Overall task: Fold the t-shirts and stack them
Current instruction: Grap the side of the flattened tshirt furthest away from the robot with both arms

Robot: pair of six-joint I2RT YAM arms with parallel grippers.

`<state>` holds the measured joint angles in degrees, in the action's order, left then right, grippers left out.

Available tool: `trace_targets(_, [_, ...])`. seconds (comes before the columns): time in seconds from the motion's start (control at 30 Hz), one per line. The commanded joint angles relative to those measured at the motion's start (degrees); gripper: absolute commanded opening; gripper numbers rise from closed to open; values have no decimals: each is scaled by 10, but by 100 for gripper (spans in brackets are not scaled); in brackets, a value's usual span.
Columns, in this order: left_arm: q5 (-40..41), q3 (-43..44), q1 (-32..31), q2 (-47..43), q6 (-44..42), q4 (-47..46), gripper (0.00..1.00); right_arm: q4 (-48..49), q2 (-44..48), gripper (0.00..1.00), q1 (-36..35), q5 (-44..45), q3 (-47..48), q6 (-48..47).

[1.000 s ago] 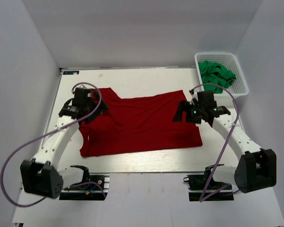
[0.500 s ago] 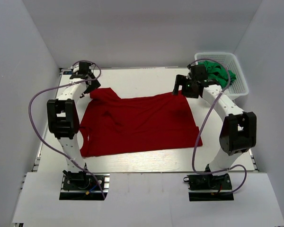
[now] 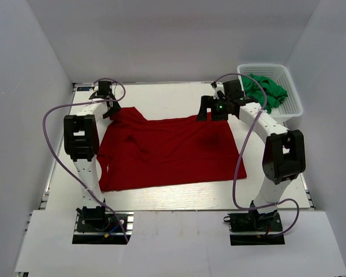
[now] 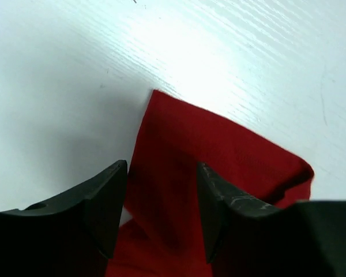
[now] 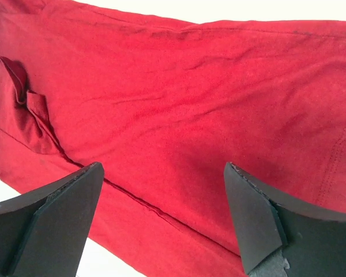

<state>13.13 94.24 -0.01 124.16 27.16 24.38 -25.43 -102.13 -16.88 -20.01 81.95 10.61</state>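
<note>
Nothing is folded yet: the red t-shirt (image 3: 167, 153) lies spread flat, and the green t-shirts (image 3: 264, 89) sit in the basket (image 3: 296, 99) at 2 o'clock. Left jaws straddle its 11 o'clock corner, unclenched; right jaws are released.

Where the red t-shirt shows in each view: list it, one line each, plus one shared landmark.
Top external: red t-shirt spread flat mid-table.
Left wrist: one corner, lower centre, between the left gripper's open fingers.
Right wrist: fills nearly the whole frame, under the right gripper.
Shared landmark: the white table beyond the cloth's edge.
</note>
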Motion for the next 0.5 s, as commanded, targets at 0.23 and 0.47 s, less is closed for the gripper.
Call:
trace_targets(0.23, [23, 22, 5, 39, -52, -45, 46, 16, -11, 90, 6, -23, 9, -5])
trace_targets(0.47, [-41, 68, 5, 93, -76, -51, 55, 15, -10, 90, 5, -12, 2, -4])
